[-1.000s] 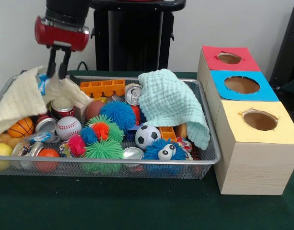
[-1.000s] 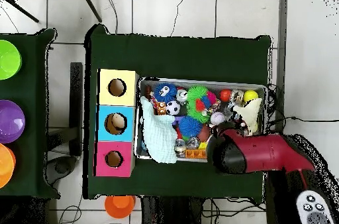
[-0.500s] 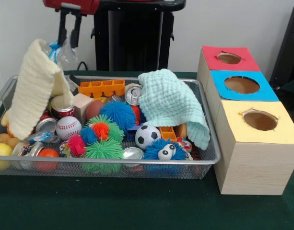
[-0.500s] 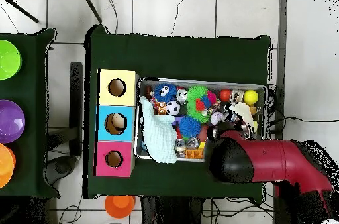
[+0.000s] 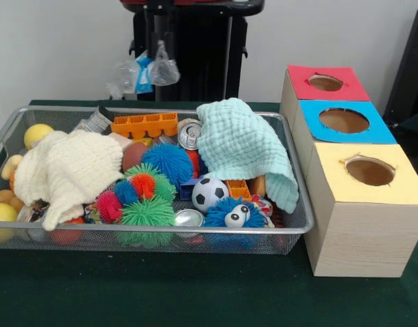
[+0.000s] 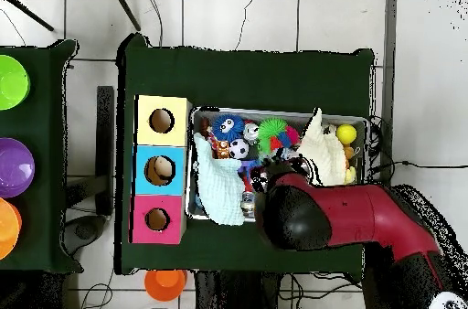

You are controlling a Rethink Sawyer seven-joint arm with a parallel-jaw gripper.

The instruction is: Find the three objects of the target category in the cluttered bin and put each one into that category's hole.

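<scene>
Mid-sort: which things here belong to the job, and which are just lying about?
Job in hand:
- tool, holding a crumpled plastic bottle above the bin
- mesh bin
- red box, blue box, yellow box, each with a hole

Lying about in the bin:
- cream cloth, mint cloth
- soccer ball, blue spiky ball
- orange tray, drink can

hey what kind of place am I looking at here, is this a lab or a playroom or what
Most likely a robotics lab test station: a red robot arm over a mesh bin of toys and cans, three boxes with colour-coded holes beside it, tiled floor with cables.
</scene>
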